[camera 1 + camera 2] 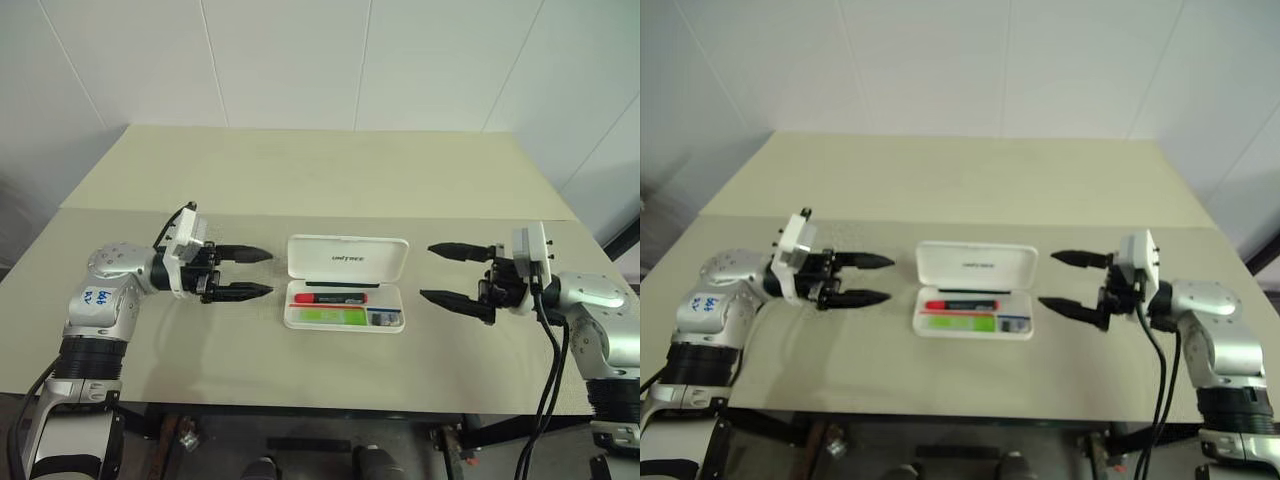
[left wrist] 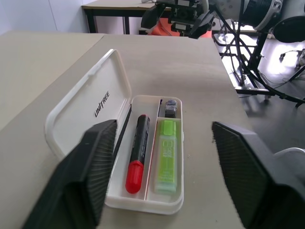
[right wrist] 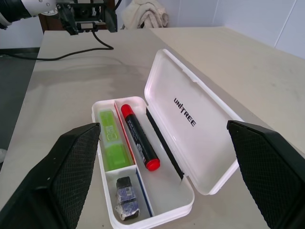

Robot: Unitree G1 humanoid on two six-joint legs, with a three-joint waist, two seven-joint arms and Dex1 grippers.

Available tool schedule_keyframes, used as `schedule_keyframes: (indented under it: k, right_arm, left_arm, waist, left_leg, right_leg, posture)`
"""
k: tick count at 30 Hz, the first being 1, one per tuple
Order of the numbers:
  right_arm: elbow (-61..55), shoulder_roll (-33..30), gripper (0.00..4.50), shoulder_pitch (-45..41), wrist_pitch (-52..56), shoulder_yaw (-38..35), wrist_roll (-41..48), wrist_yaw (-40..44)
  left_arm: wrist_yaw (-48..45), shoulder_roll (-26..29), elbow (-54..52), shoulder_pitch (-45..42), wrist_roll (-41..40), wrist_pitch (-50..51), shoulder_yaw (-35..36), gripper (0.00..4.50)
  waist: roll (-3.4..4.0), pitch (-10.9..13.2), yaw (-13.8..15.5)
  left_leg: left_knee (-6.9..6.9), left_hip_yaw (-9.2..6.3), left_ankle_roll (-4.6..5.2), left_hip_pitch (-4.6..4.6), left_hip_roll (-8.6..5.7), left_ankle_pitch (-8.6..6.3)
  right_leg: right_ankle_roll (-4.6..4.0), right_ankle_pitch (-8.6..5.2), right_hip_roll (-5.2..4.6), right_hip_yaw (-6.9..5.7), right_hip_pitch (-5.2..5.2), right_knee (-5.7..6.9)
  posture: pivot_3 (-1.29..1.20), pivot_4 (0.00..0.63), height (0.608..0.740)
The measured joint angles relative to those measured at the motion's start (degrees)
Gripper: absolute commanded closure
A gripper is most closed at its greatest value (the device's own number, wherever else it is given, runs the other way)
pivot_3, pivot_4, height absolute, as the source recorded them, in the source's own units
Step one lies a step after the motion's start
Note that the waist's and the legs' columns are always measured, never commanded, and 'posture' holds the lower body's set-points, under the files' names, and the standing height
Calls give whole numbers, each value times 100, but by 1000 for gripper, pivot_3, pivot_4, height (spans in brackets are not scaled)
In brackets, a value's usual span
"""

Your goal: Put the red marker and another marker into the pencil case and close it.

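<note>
The white pencil case [image 1: 390, 255] lies open at the middle of the table, its lid standing up on the far side. Inside, the red marker [image 1: 330, 297] lies along the back slot, and the light green highlighter [image 1: 330, 316] lies flat in the front slot beside it. My left gripper [image 1: 268, 272] hovers level just left of the case, pointing at it, open and empty. My right gripper [image 1: 427, 271] hovers level just right of the case, open wide and empty. Neither gripper touches the case.
A small dark item [image 1: 385, 319] sits in the case's right-hand compartment. The beige table [image 1: 300, 180] stretches far behind the case, and its front edge [image 1: 320, 405] runs close below it. White walls stand behind.
</note>
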Motion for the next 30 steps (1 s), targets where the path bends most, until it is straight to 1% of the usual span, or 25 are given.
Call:
schedule_keyframes:
  k: [1,2,6,8,11,17,20,24,30]
  right_arm:
    - [-64,-46,0,65,3,-23,7,-2]
    - [-120,-81,0,120,4,-31,8,-2]
    - [-216,-125,0,298,-7,-35,3,-21]
    - [-217,-129,0,320,-15,-39,0,-72]
    - [-247,-154,0,342,-37,-41,-6,-111]
    - [-320,-174,0,423,-47,-41,-13,-185]
    - [-351,-186,0,471,-49,-39,-42,-228]
    - [-402,-192,0,505,-49,-36,-81,-292]
    - [-527,-193,0,573,-47,-37,-87,-408]
  left_arm:
    - [2,-1,25,-15,-3,-9,19,2617]
    - [5,-1,91,-33,-10,-21,57,3026]
    - [19,-29,338,-114,-12,-70,176,4384]
    - [85,-110,455,-159,-14,-133,254,4451]
    - [467,-390,878,-444,77,-568,375,4451]
    - [1200,-562,1648,-902,471,-1347,428,4451]
    - [1621,-716,2132,-1098,822,-1527,338,4451]
    - [2050,-966,2553,-1286,1305,-1667,31,4451]
    - [1945,-1351,2683,-1526,1435,-1690,-237,4451]
  waist:
    - [0,0,3]
    - [0,0,6]
    - [0,0,-3]
    - [0,0,-5]
    - [0,0,16]
    - [0,0,15]
    - [0,0,18]
    - [-1,0,31]
    - [-1,0,25]
  left_leg:
    - [0,0,0,0,0,0]
    - [0,0,0,0,0,0]
    - [-1,0,0,0,0,0]
    - [0,0,0,0,0,0]
    - [4,-1,0,0,0,0]
    - [1,-1,0,0,-1,0]
    - [2,0,0,-2,-3,0]
    - [3,-1,0,-4,-4,0]
    - [0,-1,0,-5,-4,0]
  right_leg:
    - [0,0,0,0,0,0]
    - [0,0,0,0,0,0]
    - [0,0,0,0,0,0]
    - [0,0,0,0,0,0]
    - [1,1,1,-1,0,0]
    - [6,2,0,0,-1,0]
    - [9,4,-1,0,0,0]
    - [12,6,0,-1,-1,0]
    - [12,5,1,0,-1,-1]
  posture:
    - [0,150,740]
    - [0,150,740]
    - [0,150,740]
    - [0,150,740]
    - [0,150,740]
    - [0,150,740]
    - [0,150,740]
    - [0,150,740]
    - [0,150,740]
